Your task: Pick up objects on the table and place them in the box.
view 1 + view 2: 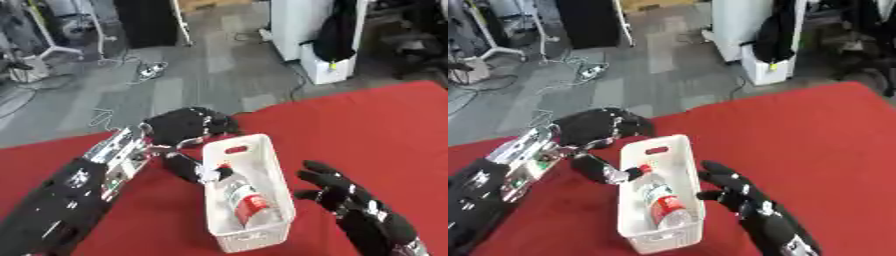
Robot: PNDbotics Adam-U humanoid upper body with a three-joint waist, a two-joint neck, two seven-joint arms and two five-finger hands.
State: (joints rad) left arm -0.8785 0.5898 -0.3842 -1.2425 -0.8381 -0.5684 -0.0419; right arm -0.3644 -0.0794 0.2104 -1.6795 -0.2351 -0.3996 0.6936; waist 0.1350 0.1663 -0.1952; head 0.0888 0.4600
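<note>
A red table (367,130) fills the lower half of the frame, running from the lower left up to the right edge, with grey floor beyond it in the upper part. Near the bottom centre stands a white box (262,150), long and narrow, with a slot handle in its far wall. A clear bottle (245,200) with a red label lies inside it, its neck towards the box's left wall and its base towards the lower end.

The left arm comes in from the lower left corner. The left hand (188,125) sits just left of the box's far end, its back humped and its fingers curled downward; the thumb (185,167) reaches to the box's left rim, right at the bottle's neck. Whether the hand is grasping the neck or only touching it, I cannot tell.

The right hand (337,192) shows at the lower right, just beside the box's right wall, released, with fingers spread and pointing up and left, holding nothing.
</note>
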